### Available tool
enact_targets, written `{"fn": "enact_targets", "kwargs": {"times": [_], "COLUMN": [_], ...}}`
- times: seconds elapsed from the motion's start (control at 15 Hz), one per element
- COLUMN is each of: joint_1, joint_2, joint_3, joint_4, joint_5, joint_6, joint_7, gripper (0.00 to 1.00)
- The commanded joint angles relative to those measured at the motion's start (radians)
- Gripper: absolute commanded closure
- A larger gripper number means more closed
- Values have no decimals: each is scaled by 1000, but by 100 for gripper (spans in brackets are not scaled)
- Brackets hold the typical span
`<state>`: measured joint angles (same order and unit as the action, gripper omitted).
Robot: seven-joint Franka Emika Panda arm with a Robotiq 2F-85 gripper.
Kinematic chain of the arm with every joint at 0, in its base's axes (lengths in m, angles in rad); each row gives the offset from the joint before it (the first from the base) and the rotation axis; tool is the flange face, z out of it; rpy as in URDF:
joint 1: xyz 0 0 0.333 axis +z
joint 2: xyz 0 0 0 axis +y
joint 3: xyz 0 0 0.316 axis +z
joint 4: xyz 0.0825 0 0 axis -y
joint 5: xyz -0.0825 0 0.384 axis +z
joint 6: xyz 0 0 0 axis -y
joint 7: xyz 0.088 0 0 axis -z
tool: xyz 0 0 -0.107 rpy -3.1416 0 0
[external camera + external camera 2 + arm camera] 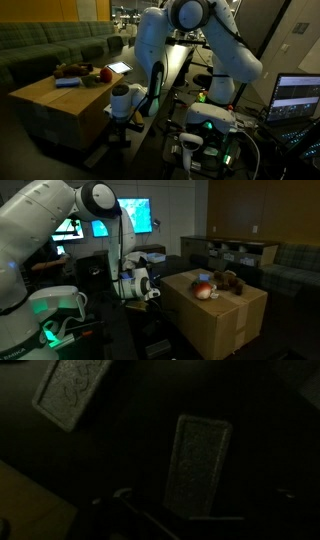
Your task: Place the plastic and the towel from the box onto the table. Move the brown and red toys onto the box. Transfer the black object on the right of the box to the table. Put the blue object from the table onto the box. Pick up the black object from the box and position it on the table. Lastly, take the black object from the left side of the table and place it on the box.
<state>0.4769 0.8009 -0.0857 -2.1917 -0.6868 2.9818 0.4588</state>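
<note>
Wrist view: gripper (136, 428) empty, jaws apart, low beside the box (25, 510).

Two grey blocks lie on the table below the gripper. In an exterior view the blue object (68, 82) lies on the box top just beside the brown toy (70, 70), with the red toy (105, 74) nearer the gripper's edge. The blue object looks stiff and light, probably best pinched across its narrow sides from above, though the toys close by could get nudged. No black object can be made out against the dark table (178, 62). The box's wall stands near the gripper.
</note>
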Motion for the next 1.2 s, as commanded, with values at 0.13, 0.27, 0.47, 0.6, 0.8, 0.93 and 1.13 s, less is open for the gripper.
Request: {"fn": "enact_targets", "kwargs": {"times": [0.13,0.27,0.47,0.6,0.8,0.93,1.13], "joint_1": [-28,12,63,105,157,191,238], "joint_2": [-38,-48,-51,-51,-33,-24,-19], "joint_3": [43,36,32,30,35,30,9], "joint_4": [-13,-19,-6,2,27,40,56], "joint_5": [59,189,341,417,505,549,599], "joint_6": [20,34,55,66,77,86,100], "joint_7": [63,15,-10,-24,-41,-46,-46], "gripper": [0,0,0,0,0,0,0]}}
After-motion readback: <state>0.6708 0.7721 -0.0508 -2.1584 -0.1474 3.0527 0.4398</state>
